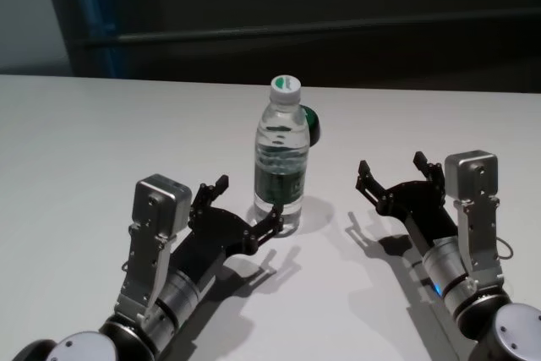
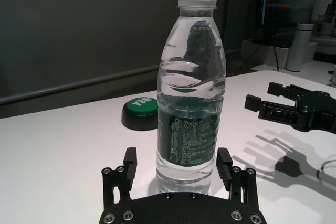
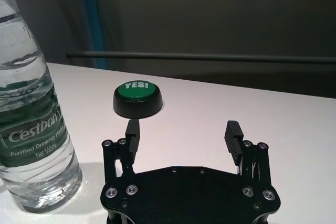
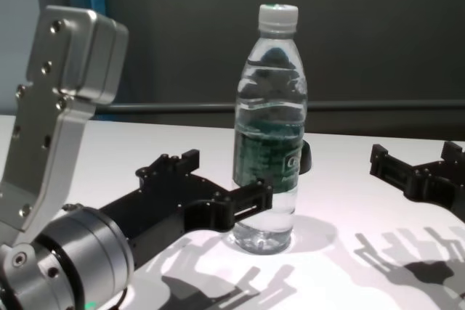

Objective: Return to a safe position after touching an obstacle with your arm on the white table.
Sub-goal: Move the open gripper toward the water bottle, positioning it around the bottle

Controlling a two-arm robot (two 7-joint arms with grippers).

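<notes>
The obstacle, a clear water bottle [image 1: 281, 158] with a white cap and dark green label, stands upright in the middle of the white table [image 1: 84, 141]. My left gripper [image 1: 248, 203] is open and low over the table, pointing at the bottle's base. In the left wrist view the bottle [image 2: 190, 103] stands just ahead of the open left gripper [image 2: 177, 162]. In the chest view one fingertip [image 4: 256, 195] lies against or right by the bottle's lower part [image 4: 269, 128]; I cannot tell if they touch. My right gripper [image 1: 393, 171] is open and empty, to the right of the bottle.
A low round green button [image 1: 311, 124] on a black base sits just behind the bottle; it also shows in the right wrist view [image 3: 137, 98]. The table's far edge meets a dark wall [image 1: 338, 14]. Bare tabletop lies to the far left and far right.
</notes>
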